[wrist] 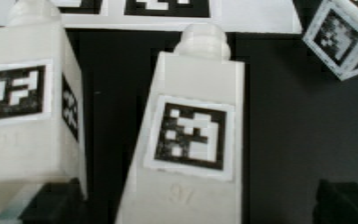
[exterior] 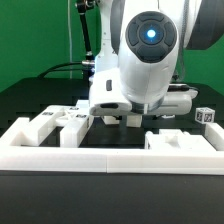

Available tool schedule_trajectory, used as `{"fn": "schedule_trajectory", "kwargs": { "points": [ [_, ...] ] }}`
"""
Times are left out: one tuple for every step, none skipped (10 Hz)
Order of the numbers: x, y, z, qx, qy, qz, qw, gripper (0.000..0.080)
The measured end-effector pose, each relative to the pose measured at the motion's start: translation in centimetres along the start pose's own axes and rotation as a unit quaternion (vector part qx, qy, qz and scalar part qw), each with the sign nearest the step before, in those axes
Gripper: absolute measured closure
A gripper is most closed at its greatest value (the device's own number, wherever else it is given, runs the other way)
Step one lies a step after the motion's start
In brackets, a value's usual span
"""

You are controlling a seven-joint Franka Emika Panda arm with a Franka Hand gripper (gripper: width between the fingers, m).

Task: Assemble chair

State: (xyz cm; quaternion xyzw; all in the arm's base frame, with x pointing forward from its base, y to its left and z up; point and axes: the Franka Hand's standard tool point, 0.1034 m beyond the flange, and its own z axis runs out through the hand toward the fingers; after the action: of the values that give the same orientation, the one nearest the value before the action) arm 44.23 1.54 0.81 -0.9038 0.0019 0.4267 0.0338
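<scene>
1. The gripper (wrist: 194, 206) is spread apart and grasps nothing. In the wrist view its 2 dark fingertips (wrist: 48, 203) stand on either side of the central chair part (wrist: 194, 130), with a strip of black table (wrist: 114, 100) showing between each finger and the part.
2. Only the wrist view shows this central chair part clearly. It is a long white piece with a narrowed tip and 1 square marker tag on its upper face, and it lies flat between the jaws.
3. Just beside it, apart by a dark gap, lies a second chair part (wrist: 23, 100) of the same long shape, also tagged.
4. Off to the other side a tilted tagged piece (wrist: 345, 40) sits apart from both.
5. Beyond the 2 tips a white surface with 2 tags (wrist: 131, 7) is cut off by the frame; I cannot tell what it is.
6. In the exterior view the gripper (exterior: 114, 118) hangs low over the table (exterior: 120, 140). The arm's bulky white wrist (exterior: 145, 55) hides what lies beneath, so the jaw gap cannot be read there.
7. Only the exterior view shows the wider layout:
   - a cluster of white tagged parts (exterior: 62, 124) towards that view's left;
   - a small tagged cube (exterior: 205, 116) at its right;
   - a white fence (exterior: 110, 160) running along the front.
</scene>
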Motion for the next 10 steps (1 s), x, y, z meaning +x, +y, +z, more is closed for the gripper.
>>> {"fn": "schedule_trajectory", "kwargs": {
  "points": [
    [0.03,-0.01,0.38,0.000,0.001,0.000,1.000,0.0151],
    [-0.09,0.01,0.68,-0.001,-0.001,0.001,1.000,0.0151],
    [-0.11,0.01,0.73,0.000,-0.002,0.001,1.000,0.0151],
    [-0.11,0.01,0.73,-0.001,-0.002,0.001,1.000,0.0151],
    [-0.10,-0.03,0.72,-0.001,-0.002,0.000,1.000,0.0280],
    [-0.10,-0.02,0.72,-0.001,-0.002,0.000,1.000,0.0421],
    [-0.11,-0.01,0.72,-0.001,-0.002,0.000,1.000,0.0421],
    [-0.11,-0.01,0.73,-0.001,-0.002,0.000,1.000,0.0509],
    [-0.11,-0.01,0.73,-0.001,-0.002,0.000,1.000,0.0509],
    [-0.11,-0.01,0.73,-0.001,-0.002,0.000,1.000,0.0509]
  ]
}}
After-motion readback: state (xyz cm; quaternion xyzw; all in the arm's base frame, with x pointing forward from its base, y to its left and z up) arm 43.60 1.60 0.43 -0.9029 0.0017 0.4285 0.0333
